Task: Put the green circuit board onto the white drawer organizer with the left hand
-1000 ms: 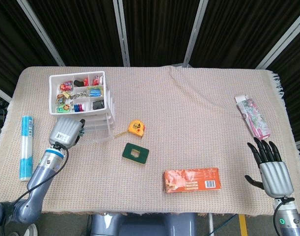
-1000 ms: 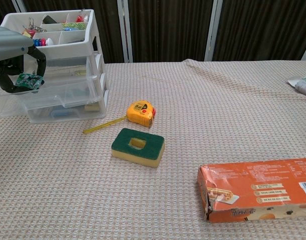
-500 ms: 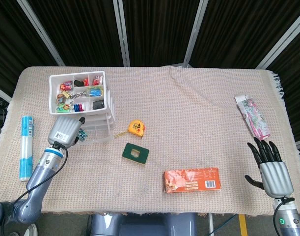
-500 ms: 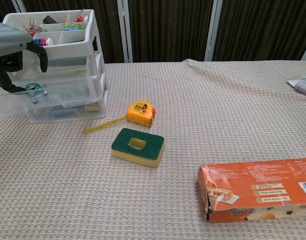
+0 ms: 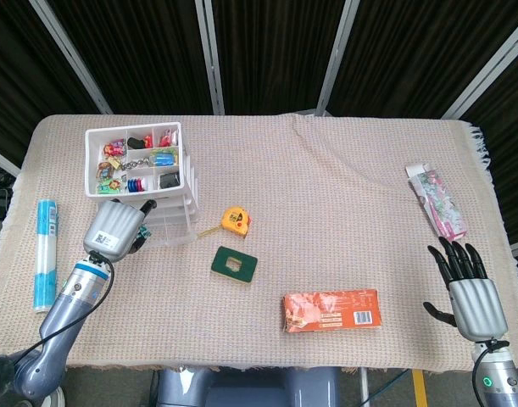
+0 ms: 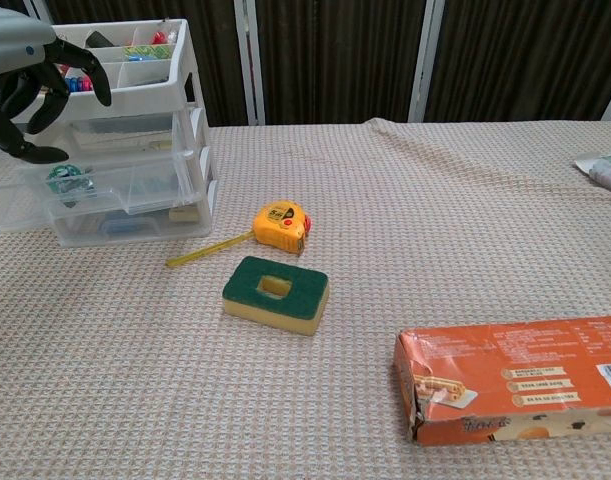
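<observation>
1. Chest view shows the left hand (image 6: 30, 80) raised in front of the white drawer organizer (image 6: 135, 150), fingers spread and holding nothing.
2. Just below it, the green circuit board (image 6: 65, 181) lies in an open clear drawer of the organizer, apart from the fingers.
3. Head view shows the same hand (image 5: 116, 227) at the organizer's front edge (image 5: 169, 222), whose top tray holds small coloured items.
4. Right of the organizer sit a yellow tape measure (image 5: 235, 220) and a green sponge (image 5: 234, 264); an orange box (image 5: 331, 310) lies nearer the front edge.
5. At the far right, the right hand (image 5: 470, 291) rests with fingers extended, holding nothing.
</observation>
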Controlling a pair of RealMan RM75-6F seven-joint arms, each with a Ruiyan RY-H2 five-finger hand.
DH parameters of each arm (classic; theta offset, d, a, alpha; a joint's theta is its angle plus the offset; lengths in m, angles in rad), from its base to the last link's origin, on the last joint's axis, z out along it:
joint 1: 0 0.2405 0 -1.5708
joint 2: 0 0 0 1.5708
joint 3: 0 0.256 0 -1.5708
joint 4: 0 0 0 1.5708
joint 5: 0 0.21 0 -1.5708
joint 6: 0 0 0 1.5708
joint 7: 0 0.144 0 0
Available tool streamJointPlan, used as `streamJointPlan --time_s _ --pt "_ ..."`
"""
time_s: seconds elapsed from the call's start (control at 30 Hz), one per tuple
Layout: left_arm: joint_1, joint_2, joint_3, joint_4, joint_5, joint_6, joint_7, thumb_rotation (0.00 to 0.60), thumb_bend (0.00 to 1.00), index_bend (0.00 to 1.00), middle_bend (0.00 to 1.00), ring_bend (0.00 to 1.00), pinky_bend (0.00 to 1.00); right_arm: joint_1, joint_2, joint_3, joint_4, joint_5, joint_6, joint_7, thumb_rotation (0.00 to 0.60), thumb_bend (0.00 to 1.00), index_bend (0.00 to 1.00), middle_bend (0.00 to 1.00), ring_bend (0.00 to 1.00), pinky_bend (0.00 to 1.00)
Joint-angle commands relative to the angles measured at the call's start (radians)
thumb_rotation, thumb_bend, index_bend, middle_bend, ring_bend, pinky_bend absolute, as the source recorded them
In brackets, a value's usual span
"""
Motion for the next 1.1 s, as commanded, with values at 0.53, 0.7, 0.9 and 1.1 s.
streamJointPlan --time_s 0.53,0.7,0.9,1.1 --pt "0.233 -0.016 0.273 0.285 0.771 0.227 -0.158 0.600 1.00 0.32 0.14 0.17 0.22 -0.010 -0.015 0.020 -0.014 0.037 0.014 -0.031 0.600 0.02 0.11 0.00 0.00 0.00" --pt "0.235 0.007 0.301 0.362 0.846 0.186 -0.106 0.600 1.00 0.26 0.04 0.06 0.14 -0.011 -0.016 0.021 -0.019 0.041 0.013 -0.035 0.600 0.02 0.11 0.00 0.00 0.00" --pt "0.221 0.037 0.304 0.371 0.829 0.066 -0.022 0.600 1.00 0.18 0.00 0.00 0.06 -0.011 -0.017 0.020 -0.018 0.038 0.013 -0.035 0.600 0.02 0.11 0.00 0.00 0.00" --pt "0.191 0.044 0.300 0.364 0.849 -0.040 0.068 0.600 1.00 0.18 0.00 0.00 0.05 -0.010 -0.016 0.020 -0.020 0.039 0.011 -0.034 0.600 0.02 0.11 0.00 0.00 0.00"
